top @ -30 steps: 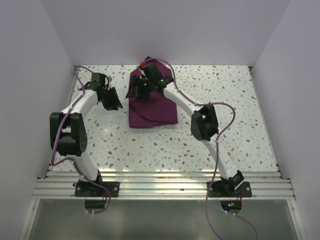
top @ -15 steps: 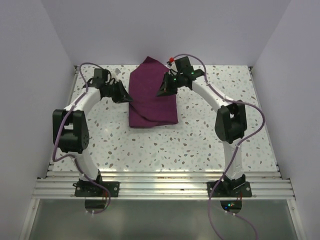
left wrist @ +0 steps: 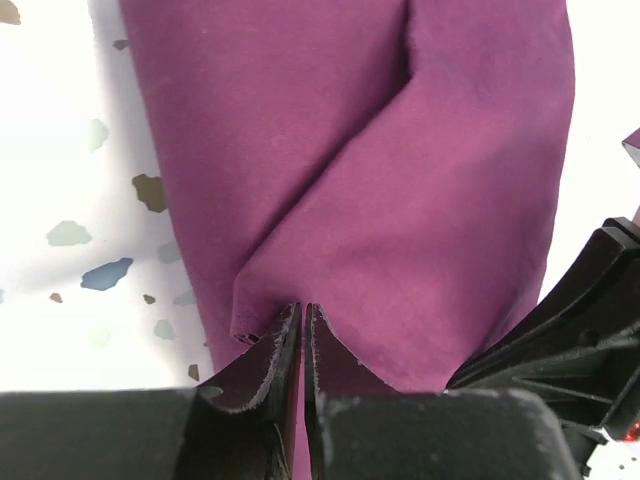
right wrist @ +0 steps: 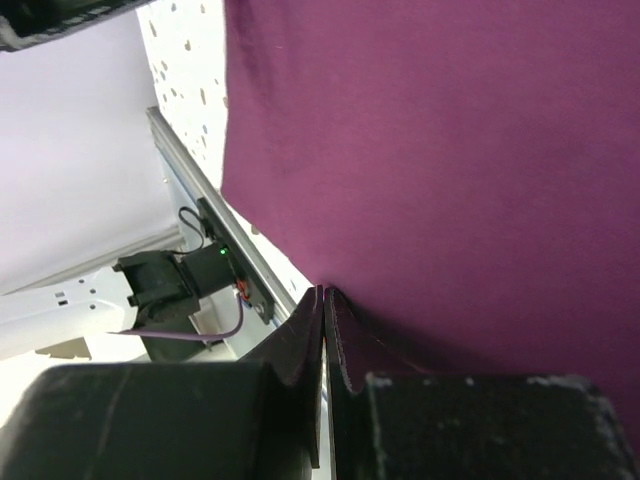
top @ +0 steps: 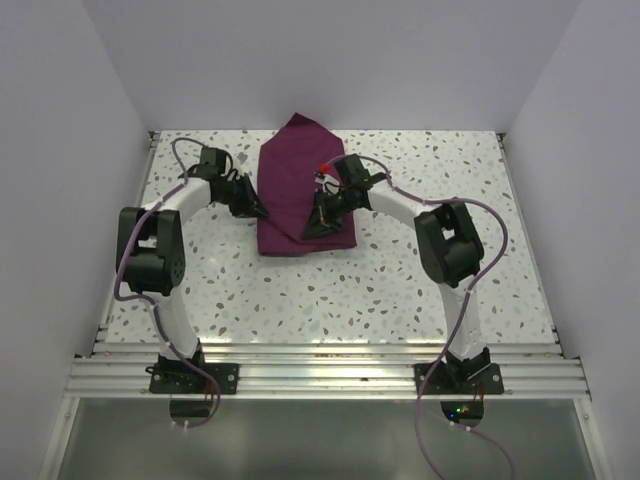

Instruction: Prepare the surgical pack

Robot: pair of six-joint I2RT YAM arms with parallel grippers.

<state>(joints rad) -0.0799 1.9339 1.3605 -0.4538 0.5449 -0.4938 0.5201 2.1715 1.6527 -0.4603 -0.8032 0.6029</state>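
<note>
Maroon cloth (top: 292, 188) is lying wrapped as one rectangular bundle on the speckled table (top: 400, 290). In the top view it is sitting a little toward 12 o'clock from the table's middle, and one pointed corner of it is reaching the back wall (top: 330, 60) at 12 o'clock. What it is wrapping is hidden. In the left wrist view a long fold (left wrist: 330, 190) is running slantwise across the cloth and ending in a small turned corner at the cloth's edge. The left gripper (left wrist: 303, 310) is standing at the 9 o'clock edge of the bundle. Its two fingers are pressing together with only a very thin line between them, and their tips are touching the cloth just beside that turned corner. I cannot tell whether any cloth is caught between them. The right gripper (right wrist: 323, 292) is resting over the 5 o'clock part of the bundle. Its fingers are also pressing together, with their tips at the edge of the smooth maroon surface, and again I cannot tell if they are holding cloth. Both arms are bending inward from their bases at 6 o'clock, where a metal rail (top: 320, 375) is running along the near edge. In the right wrist view, an arm base (right wrist: 185, 280) with a small green light is showing beyond the cloth.
</note>
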